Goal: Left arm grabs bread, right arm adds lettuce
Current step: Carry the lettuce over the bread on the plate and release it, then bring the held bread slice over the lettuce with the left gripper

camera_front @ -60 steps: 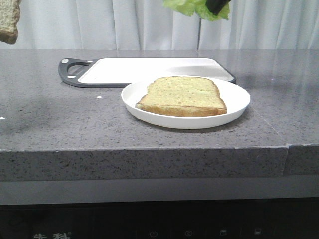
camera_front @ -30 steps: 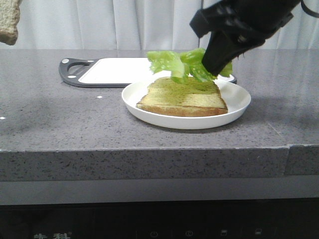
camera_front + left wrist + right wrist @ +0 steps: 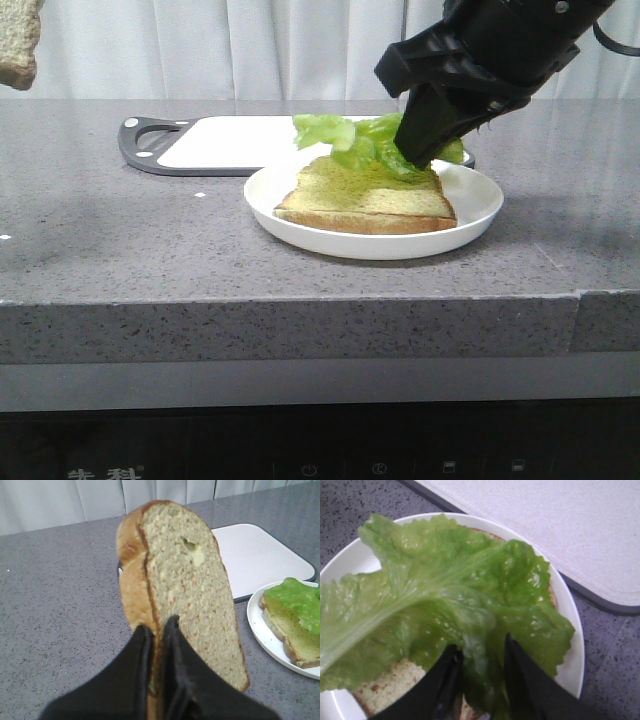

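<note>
The bread (image 3: 18,45) hangs at the top left corner of the front view; the gripper holding it is out of that view. In the left wrist view my left gripper (image 3: 157,625) is shut on the bread's (image 3: 185,595) crust edge and holds it upright above the counter. My right gripper (image 3: 415,158) is shut on the lettuce (image 3: 345,140) and holds it just over a paler slice (image 3: 370,200) on a white plate (image 3: 470,215). In the right wrist view the lettuce (image 3: 445,585) drapes over that slice (image 3: 385,685), its stem between the gripper's (image 3: 481,645) fingers.
A white cutting board (image 3: 260,140) with a dark rim and handle lies behind the plate. The grey stone counter drops off at its front edge (image 3: 300,300). A white curtain hangs behind.
My right arm came down from the top of the view with the lettuce, then lowered it a little further onto the paler slice. The bread at top left has not moved.
</note>
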Motion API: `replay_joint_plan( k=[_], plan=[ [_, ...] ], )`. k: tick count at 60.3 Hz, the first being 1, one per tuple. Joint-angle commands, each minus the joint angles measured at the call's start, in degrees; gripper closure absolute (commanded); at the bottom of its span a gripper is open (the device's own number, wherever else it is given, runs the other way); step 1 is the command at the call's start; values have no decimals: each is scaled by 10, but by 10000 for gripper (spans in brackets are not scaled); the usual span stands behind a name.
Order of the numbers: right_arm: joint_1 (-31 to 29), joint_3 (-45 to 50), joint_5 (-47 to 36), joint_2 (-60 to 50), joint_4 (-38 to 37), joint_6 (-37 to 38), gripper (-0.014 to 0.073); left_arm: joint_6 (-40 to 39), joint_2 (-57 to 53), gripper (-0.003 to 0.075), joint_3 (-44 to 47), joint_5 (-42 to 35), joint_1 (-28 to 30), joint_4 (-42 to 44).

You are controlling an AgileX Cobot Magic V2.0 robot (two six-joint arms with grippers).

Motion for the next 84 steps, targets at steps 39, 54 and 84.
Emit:
replay_joint_plan(
  k=[39, 54, 84],
  plan=[
    [-1, 16, -37, -217, 8, -2, 501, -4, -1, 741, -17, -36, -1, -28],
    [-1, 120, -44, -387, 13, -2, 655, -3, 61, 741, -76, 9, -1, -154],
    [-1, 253, 1, -664, 34, 39, 655, 500, 314, 740, -268, 38, 15, -870]
  ],
)
